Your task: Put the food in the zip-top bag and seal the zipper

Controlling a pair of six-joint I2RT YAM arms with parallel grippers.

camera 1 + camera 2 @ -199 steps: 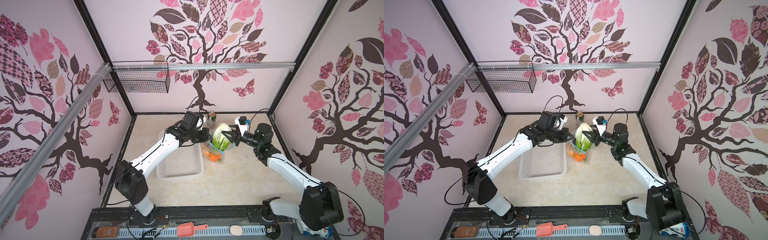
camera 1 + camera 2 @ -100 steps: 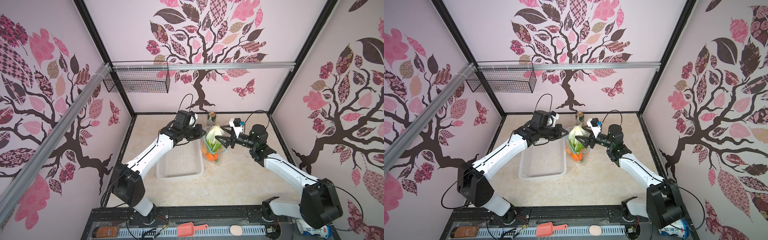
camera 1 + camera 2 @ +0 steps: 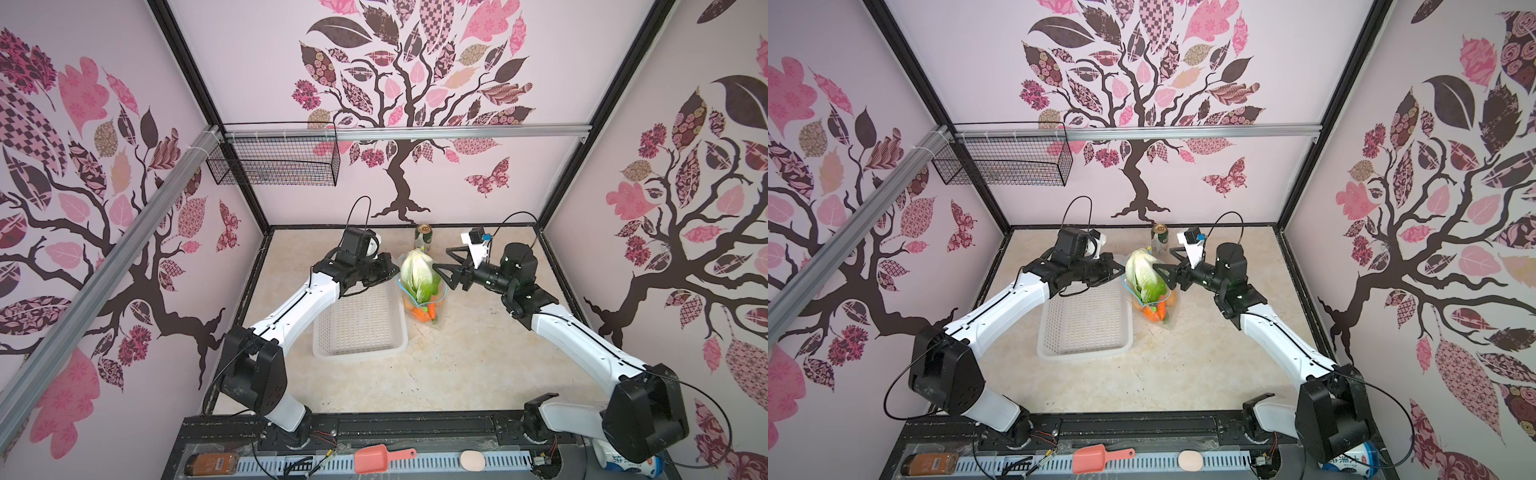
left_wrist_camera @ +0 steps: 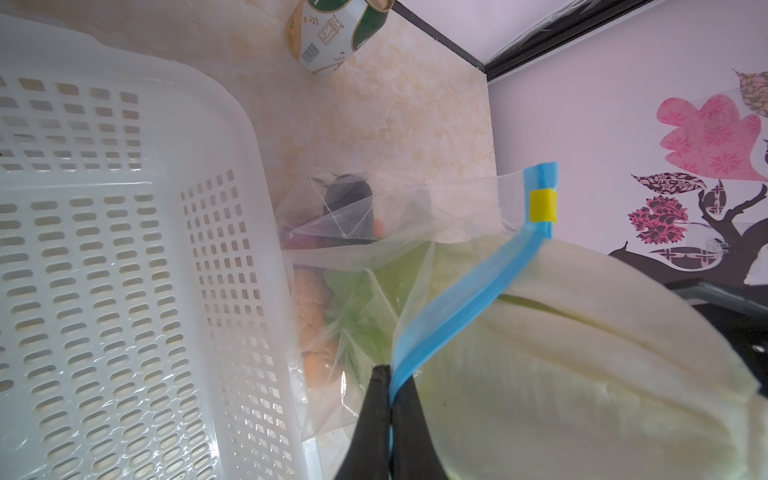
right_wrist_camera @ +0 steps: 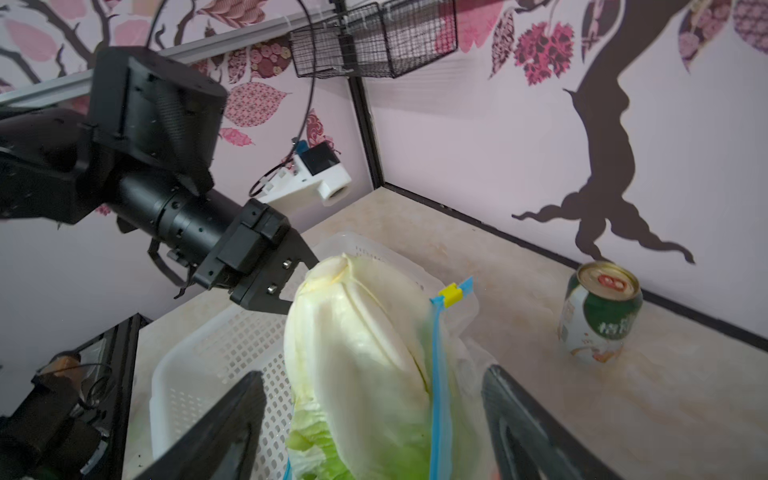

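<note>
One bag (image 3: pixel 439 309): clear and crinkly, standing on the table (image 3: pixel 457 361) just beside the long side of the basket (image 3: pixel 357 354), mouth up and open.
Left gripper (image 4: pixel 391 374): jaws pinched tight on the zipper (image 4: pixel 457 299), at the edge of the bag nearest the basket.
Right gripper (image 5: pixel 372 372): jaws spread wide, one finger on each side of the lettuce (image 5: pixel 357 353); the right wrist view shows a gap on both sides, so it grips nothing.
Lettuce: upright in the bag, green leafy end down inside, pale end sticking well out above the mouth; in both top views it stands between the left gripper and the right gripper.
Zipper: blue strip, unsealed; it runs from the pinch along the lettuce to a yellow slider (image 4: pixel 543 205) at the far corner of the mouth.
Carrot (image 3: pixel 424 314): orange, at the bottom of the bag under the lettuce leaves.
Dark vegetable (image 4: pixel 349 192): seen through the plastic in the left wrist view, low in the bag; which kind I cannot tell.
Basket: white, full of holes, flat on the table, partly under the left arm.
Can (image 3: pixel 424 237): green and white, upright near the back wall, behind the bag and apart from it.
</note>
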